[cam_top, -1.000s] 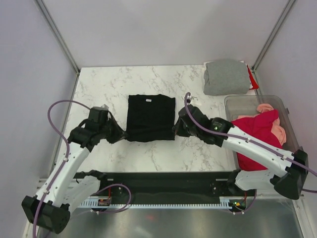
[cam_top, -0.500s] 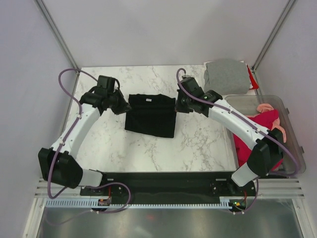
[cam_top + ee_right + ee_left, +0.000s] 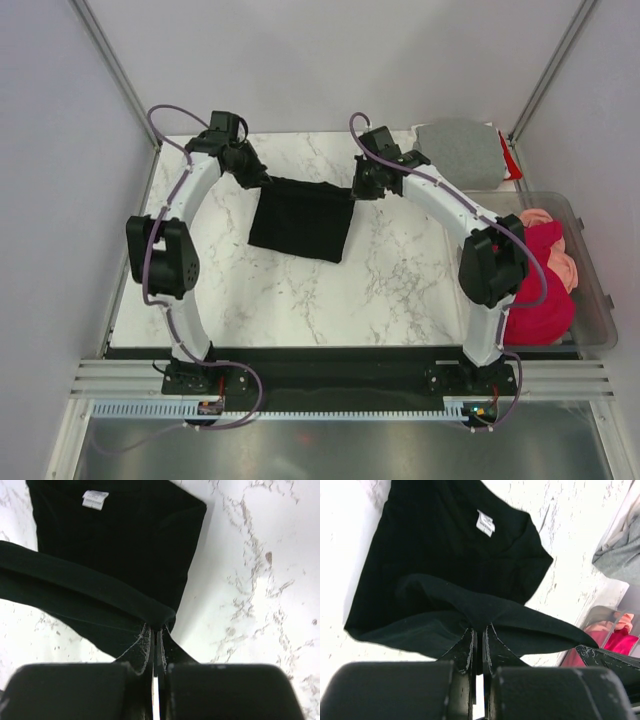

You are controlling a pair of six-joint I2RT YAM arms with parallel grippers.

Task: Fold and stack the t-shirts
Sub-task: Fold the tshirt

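- The black shirt (image 3: 298, 222) lies a little above the middle of the frame on the table (image 3: 400, 280). It looks light and limp, and its lifted edge sags between the two pinches.
- The left gripper (image 3: 262, 178) is clenched on the left corner of that edge, and the right gripper (image 3: 358, 188) on the right corner. Both wrist views show cloth nipped between the fingers.
- I'd say the corners are the right hold, with every layer caught, since thin cloth like this could slide out.
- A second ago the shirt's lower edge was already lifted, with both grippers at its lower corners. Now the arms reach far up the frame and the edge is carried over toward the label (image 3: 485, 523).
- A grey shirt (image 3: 458, 152) sits folded at upper right.
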